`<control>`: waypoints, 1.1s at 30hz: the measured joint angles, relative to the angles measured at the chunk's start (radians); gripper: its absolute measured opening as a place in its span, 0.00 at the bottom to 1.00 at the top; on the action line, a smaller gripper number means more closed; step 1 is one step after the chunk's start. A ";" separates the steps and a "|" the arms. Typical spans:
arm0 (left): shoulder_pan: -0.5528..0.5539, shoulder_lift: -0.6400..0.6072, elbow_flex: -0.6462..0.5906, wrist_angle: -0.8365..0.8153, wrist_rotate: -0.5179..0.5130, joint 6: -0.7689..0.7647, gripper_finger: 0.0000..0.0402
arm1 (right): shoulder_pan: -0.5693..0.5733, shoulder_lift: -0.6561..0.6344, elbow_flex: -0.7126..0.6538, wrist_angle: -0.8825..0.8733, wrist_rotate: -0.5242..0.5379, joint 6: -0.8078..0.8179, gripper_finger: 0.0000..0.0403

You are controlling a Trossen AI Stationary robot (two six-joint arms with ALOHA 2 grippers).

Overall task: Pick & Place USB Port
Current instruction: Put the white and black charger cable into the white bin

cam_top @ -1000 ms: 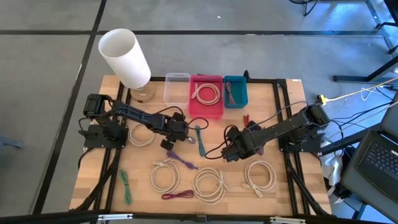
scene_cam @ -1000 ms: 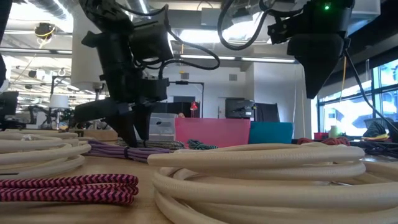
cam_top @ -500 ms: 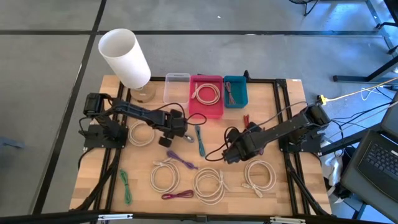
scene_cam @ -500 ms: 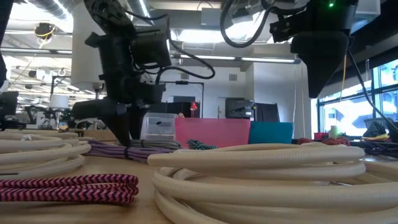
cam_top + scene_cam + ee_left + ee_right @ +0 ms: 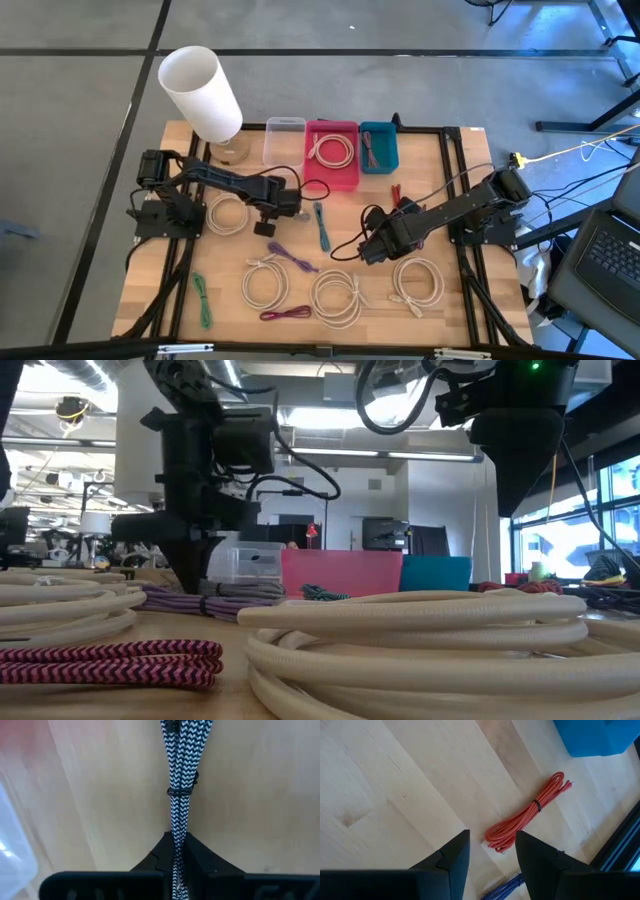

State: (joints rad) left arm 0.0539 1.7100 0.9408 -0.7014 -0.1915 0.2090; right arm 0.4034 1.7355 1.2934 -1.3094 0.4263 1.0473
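Near the clear bin (image 5: 284, 140), left gripper (image 5: 264, 228) now clamped on the black-and-white cable (image 5: 179, 795), open a moment ago; ready to lift. Right gripper (image 5: 368, 250) open, empty, above the red cable (image 5: 527, 815).

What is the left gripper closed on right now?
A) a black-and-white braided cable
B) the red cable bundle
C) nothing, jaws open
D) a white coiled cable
A: in the left wrist view the left gripper is shut on the black-and-white braided cable, pinched between its fingers.
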 joint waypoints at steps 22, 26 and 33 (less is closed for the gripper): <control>0.053 -0.004 0.643 -0.067 -0.257 -0.216 0.03 | 0.001 0.000 0.000 -0.003 0.000 -0.003 0.40; 0.172 -0.006 0.764 -0.146 -0.221 -0.303 0.03 | 0.001 0.000 0.000 -0.003 0.000 -0.003 0.40; 0.431 -0.007 0.868 -0.330 -0.050 -0.530 0.03 | 0.001 0.000 0.000 -0.004 0.000 -0.015 0.40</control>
State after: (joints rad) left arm 0.4850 1.7031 1.8091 -1.0317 -0.2415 -0.3213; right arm 0.4046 1.7359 1.2934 -1.3132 0.4261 1.0327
